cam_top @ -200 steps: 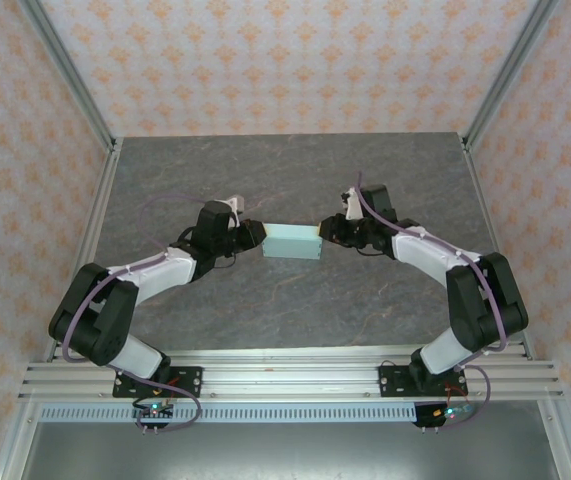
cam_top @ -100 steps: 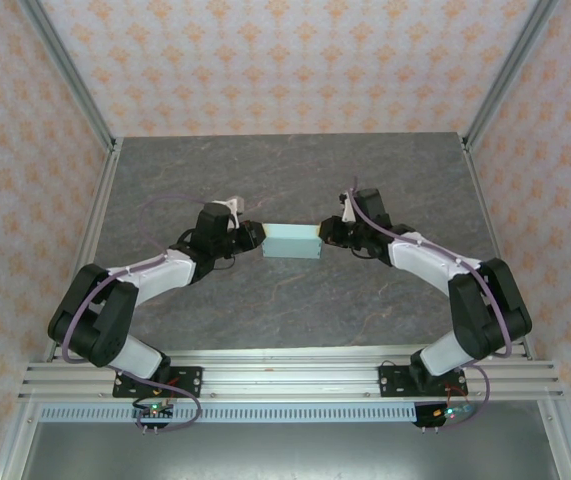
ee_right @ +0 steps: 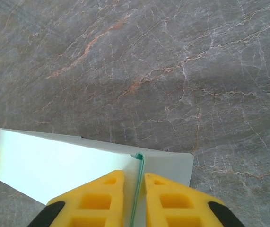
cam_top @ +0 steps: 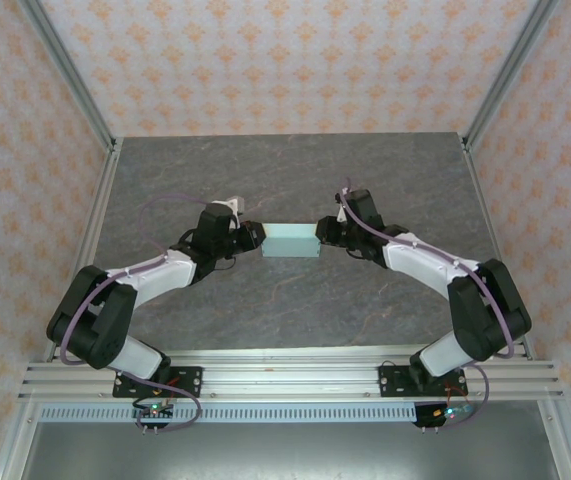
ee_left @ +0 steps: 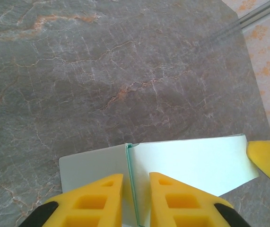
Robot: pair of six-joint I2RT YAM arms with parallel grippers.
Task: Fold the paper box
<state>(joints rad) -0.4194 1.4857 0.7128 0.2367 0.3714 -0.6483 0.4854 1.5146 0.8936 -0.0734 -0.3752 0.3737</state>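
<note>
L hand point(cam_top: 251, 236) & R hand point(cam_top: 327, 233) each nearly closed, pinching an end fold of paper box point(cam_top: 291, 241). Judgement: squeeze ends evenly, box flat to desk point(cam_top: 365, 300), no crushing.

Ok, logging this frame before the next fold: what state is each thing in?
paper box: folded into a flat box, gripped at both ends
left gripper: shut on the box's upright card edge
right gripper: shut on the card edge at the other end

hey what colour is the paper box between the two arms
Pale mint-blue, nearly white in the light. The paper box shows best in the left wrist view.
</note>
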